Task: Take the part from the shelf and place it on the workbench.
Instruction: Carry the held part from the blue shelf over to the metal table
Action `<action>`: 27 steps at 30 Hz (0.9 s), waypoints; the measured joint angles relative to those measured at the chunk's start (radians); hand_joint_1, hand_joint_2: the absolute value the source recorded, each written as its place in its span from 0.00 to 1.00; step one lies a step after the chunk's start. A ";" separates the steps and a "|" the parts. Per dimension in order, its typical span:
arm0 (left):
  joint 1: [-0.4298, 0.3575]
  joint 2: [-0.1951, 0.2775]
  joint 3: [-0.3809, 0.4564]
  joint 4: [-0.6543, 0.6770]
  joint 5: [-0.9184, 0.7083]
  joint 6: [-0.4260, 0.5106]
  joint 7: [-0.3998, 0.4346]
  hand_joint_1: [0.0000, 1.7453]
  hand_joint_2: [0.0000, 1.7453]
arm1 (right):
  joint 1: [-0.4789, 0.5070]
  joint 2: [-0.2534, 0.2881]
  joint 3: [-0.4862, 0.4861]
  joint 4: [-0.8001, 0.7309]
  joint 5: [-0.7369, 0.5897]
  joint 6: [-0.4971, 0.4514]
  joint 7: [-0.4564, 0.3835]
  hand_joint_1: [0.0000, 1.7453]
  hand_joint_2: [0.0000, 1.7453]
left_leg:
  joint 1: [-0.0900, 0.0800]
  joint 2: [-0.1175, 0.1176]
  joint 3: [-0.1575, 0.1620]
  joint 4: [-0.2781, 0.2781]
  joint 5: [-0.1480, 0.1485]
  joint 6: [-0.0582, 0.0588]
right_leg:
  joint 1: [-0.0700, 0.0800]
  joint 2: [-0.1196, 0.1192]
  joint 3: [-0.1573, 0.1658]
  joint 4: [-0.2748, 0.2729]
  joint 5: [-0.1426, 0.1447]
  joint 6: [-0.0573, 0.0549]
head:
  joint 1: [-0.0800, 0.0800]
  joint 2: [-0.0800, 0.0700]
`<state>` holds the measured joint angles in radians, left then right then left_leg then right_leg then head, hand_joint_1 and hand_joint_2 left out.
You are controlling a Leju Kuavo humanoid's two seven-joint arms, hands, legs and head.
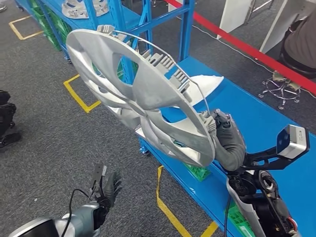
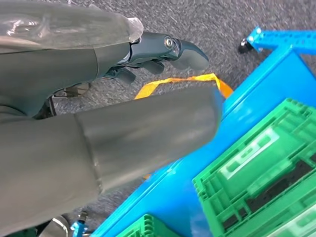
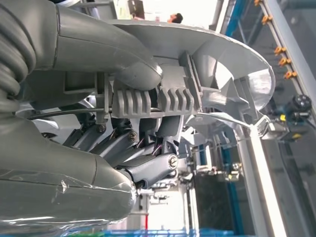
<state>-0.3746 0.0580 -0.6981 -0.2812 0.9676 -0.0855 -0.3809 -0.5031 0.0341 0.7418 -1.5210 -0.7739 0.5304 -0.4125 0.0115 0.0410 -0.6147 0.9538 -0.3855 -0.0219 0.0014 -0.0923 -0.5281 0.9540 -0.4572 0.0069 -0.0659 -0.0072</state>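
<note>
Gripping a large silver wheel cover (image 1: 141, 94) by its rim, the robot's right hand (image 1: 225, 140) holds the part aloft above the edge of a blue shelf (image 1: 260, 123), fingers closed on one side of the rim and thumb on the other. In the right wrist view the fingers (image 3: 149, 170) curl under the ribbed clips of the cover's inner face while the thumb presses from the opposite side.

Nearest the camera, the left hand (image 1: 106, 190) hangs low over grey carpet, holding nothing, its fingers (image 2: 175, 49) loosely extended and apart; its wrist view looks down on green crates (image 2: 260, 163) stowed under the blue frame and a strip of yellow floor tape (image 1: 168, 207).

Beyond the raised cover, a white moulded piece (image 1: 205, 84) lies on the blue surface. Farther back stands a blue shelf rack (image 1: 111, 15) with another silver cover (image 1: 80, 7) on it, and a red line (image 1: 238, 44) crosses the floor near a stool base (image 1: 279, 89).

The part appears already off the shelf and in transit, so the carry step looks to be in hand. The next move would call for turning away from the blue surface, carrying the tilted cover to the workbench, lowering it there, and only then loosening the grip.
</note>
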 joint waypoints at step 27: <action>0.007 0.002 -0.001 0.000 0.003 -0.005 0.001 0.00 0.00 | 0.016 -0.015 0.001 -0.024 -0.001 0.003 0.002 1.00 1.00 | 0.007 -0.004 -0.035 0.083 -0.021 -0.022 | -0.009 0.017 0.000 -0.017 0.023 -0.017 | -0.005 0.000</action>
<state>-0.3680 0.0599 -0.6989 -0.2811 0.9706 -0.0904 -0.3796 -0.4875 0.0187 0.7427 -1.5449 -0.7752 0.5332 -0.4106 0.0183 0.0367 -0.6498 1.0369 -0.4061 -0.0434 -0.0077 -0.0749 -0.5279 0.9369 -0.4345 -0.0104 -0.0713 -0.0072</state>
